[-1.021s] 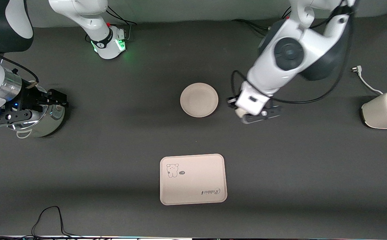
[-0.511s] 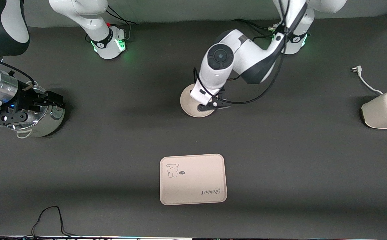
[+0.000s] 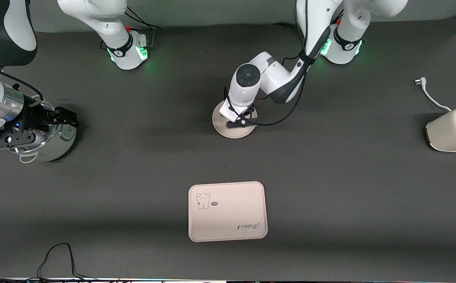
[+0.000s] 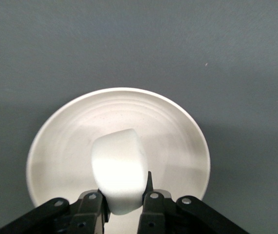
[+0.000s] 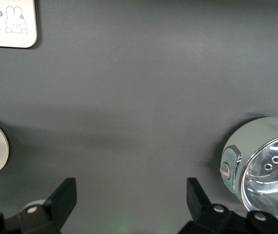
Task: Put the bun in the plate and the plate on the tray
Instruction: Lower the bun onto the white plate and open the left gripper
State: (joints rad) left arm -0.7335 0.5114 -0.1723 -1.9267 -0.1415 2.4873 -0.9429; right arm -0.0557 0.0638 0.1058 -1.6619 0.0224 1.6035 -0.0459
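A small off-white bun [image 4: 118, 165] sits between the fingers of my left gripper [image 4: 124, 187], which is shut on it just above the middle of the round cream plate [image 4: 178, 131]. In the front view the left gripper [image 3: 240, 122] hangs low over the plate [image 3: 233, 133] and hides the bun. The cream tray [image 3: 228, 211] with the bear drawing lies nearer to the front camera than the plate, with nothing on it. My right gripper [image 5: 130, 195] waits open and empty over the table beside the pale grey-green pot [image 3: 51, 145].
The pale grey-green pot with a glass lid [image 5: 261, 170] stands at the right arm's end of the table. A white toaster [image 3: 453, 129] with its loose plug [image 3: 421, 81] sits at the left arm's end. Dark mat lies between plate and tray.
My left arm has swung from the toaster's side to over the plate and come down low with the bun. The right arm has barely moved.
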